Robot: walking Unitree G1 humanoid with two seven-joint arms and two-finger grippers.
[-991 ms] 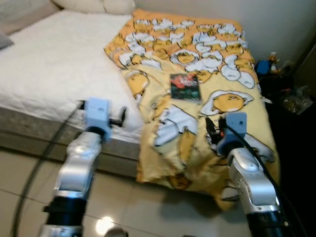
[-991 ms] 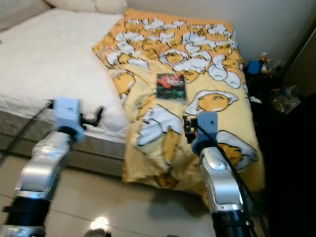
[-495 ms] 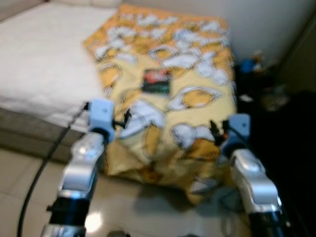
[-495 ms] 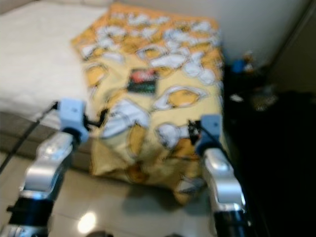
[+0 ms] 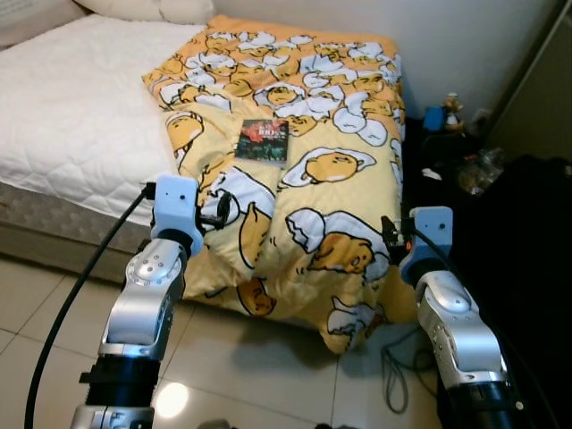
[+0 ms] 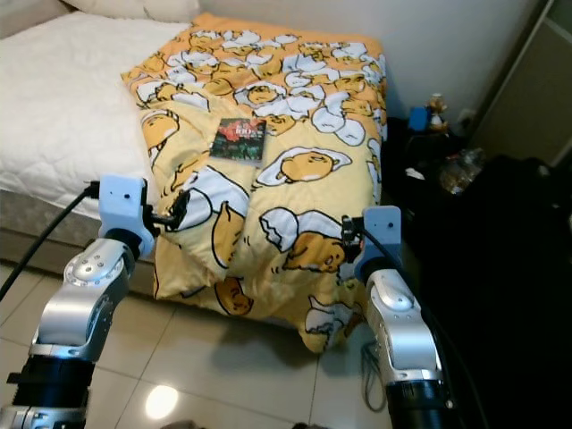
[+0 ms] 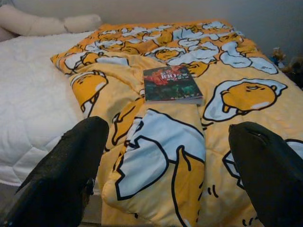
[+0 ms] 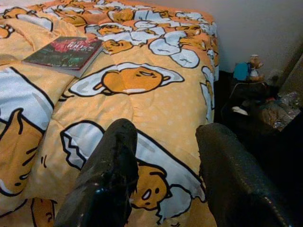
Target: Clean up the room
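While both my jaws hang spread and empty, book (image 5: 264, 142) lies beyond left gripper (image 5: 221, 211), nearer it than right gripper (image 5: 386, 234).

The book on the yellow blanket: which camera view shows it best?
The left wrist view shows the book best: it lies near the middle, large, its dark cover and page edge clear. The right wrist view has it at a corner, seen slantwise. Both eye views show it small on the blanket.

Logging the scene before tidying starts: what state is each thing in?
Book: closed, flat on the blanket.
Blanket: rumpled, hanging over the bed's foot.
Left pincer: open, empty.
Right pincer: open, empty.
Cable: loose on the floor.
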